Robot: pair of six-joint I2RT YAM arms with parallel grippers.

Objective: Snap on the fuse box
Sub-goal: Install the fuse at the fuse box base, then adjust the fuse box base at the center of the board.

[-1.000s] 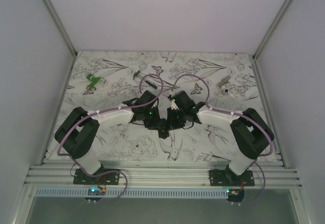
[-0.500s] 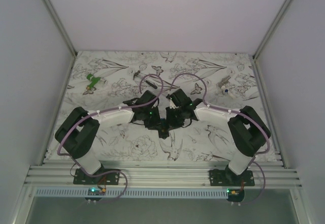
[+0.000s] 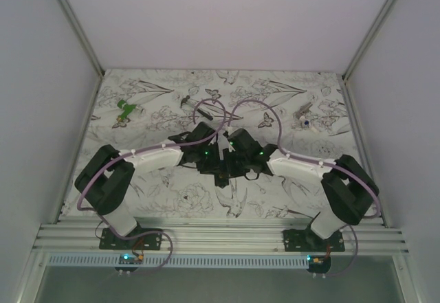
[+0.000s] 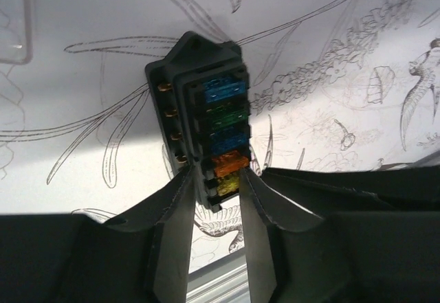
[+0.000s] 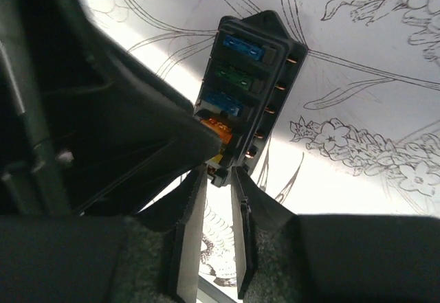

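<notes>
Judging by both wrist views, the fuse box [image 4: 210, 110] is placed at the middle of the patterned table [image 3: 172, 200], under the two wrists, with its near end lying between the fingers of both arms. The left gripper [image 4: 214, 179] is set astride that end, its fingers a little apart on either flank of the box; whether they are pressed onto it or merely beside it cannot be told. The right gripper [image 5: 218, 178] is brought up to the same end, its fingers narrowly apart, and a grip cannot be confirmed there either. A row of coloured fuses, blue, green, blue, orange and yellow, is seen plainly on the box's face. Whether a clear cover is seated over them cannot be made out, so the snapping-on is judged unconfirmed, and a final press may be left. Well apart, along the far side, a green piece [image 3: 124, 110], a dark tool [image 3: 185, 102] and a small pale object [image 3: 303, 119] are laid. The box is crowded only by the two grippers themselves, both at one end.
</notes>
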